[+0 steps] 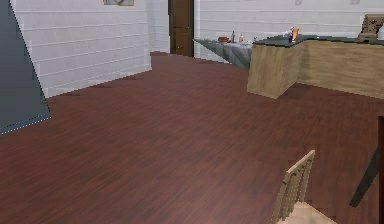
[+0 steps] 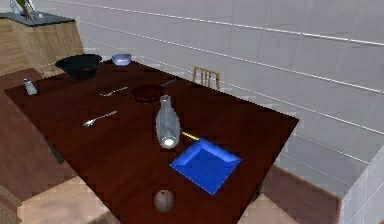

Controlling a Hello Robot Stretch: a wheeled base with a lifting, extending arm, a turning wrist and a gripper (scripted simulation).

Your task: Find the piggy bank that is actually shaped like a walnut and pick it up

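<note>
Gripper state: can't tell from these pictures, so no word on whether it's apart, together or on anything. The likely target is found, tho. In the arm side view a small round brown lump (image 2: 163, 200) sits on the dark wooden table (image 2: 110, 150) near its front edge, close to a blue square plate (image 2: 205, 165) but apart from it. Shape and colour fit a walnut (too small to make out a coin slot), so it's prob. the piggy bank.

Other stuff on the table:
- a clear glass bottle (image 2: 167, 122), upright near the middle
- a fork (image 2: 98, 118) and another utensil (image 2: 113, 92), w/ a dark red plate (image 2: 148, 93) beyond them
- a black bowl (image 2: 78, 66), a small pale bowl (image 2: 121, 60) and a shaker (image 2: 30, 87) toward the far left end

None of it crowds the lump. The forward view has open wood floor (image 1: 170, 140), a counter (image 1: 300, 65) ahead at right and a chair back (image 1: 298, 185) at the bottom edge.

Progress, as I judge it: the search part is approx done and the pick-up not yet begun. Left to do: line the base up w/ the lump, reach out over the table edge, grasp, lift clear.
</note>
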